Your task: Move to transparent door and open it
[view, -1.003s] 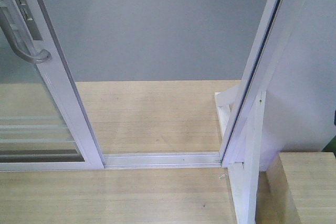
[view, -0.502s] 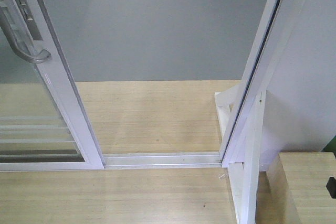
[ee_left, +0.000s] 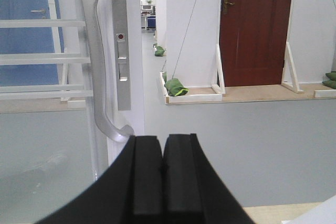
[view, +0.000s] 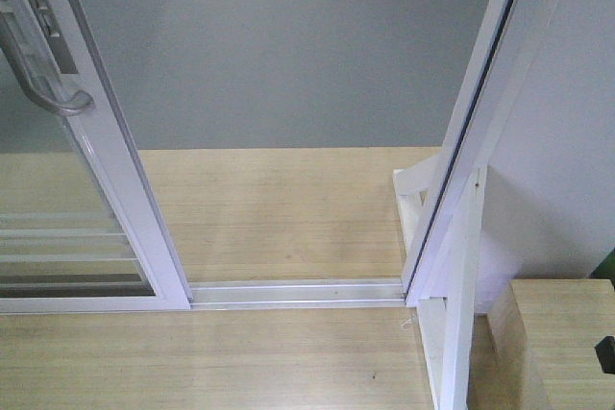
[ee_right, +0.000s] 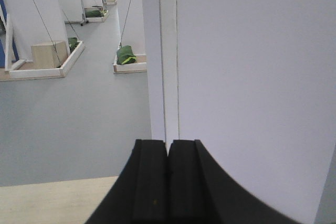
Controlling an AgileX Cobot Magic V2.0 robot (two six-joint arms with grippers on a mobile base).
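My left gripper (ee_left: 163, 169) pressed closed, empty, near grey handle (ee_left: 100, 56) of transparent door (view: 115, 160); right gripper (ee_right: 168, 174) closed, empty; no readable writing

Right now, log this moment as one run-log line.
door: slid open, doorway clear | handle: untouched | left gripper: shut, empty | right gripper: shut, empty

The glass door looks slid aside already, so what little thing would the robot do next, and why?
Probably nothing more to the transparent door: it stands at the left with a wide gap over the floor track. Both the left tool and right tool are shut on nothing, the left one near the grey handle. I would guess a small roll forward through the gap, or simply a stop.
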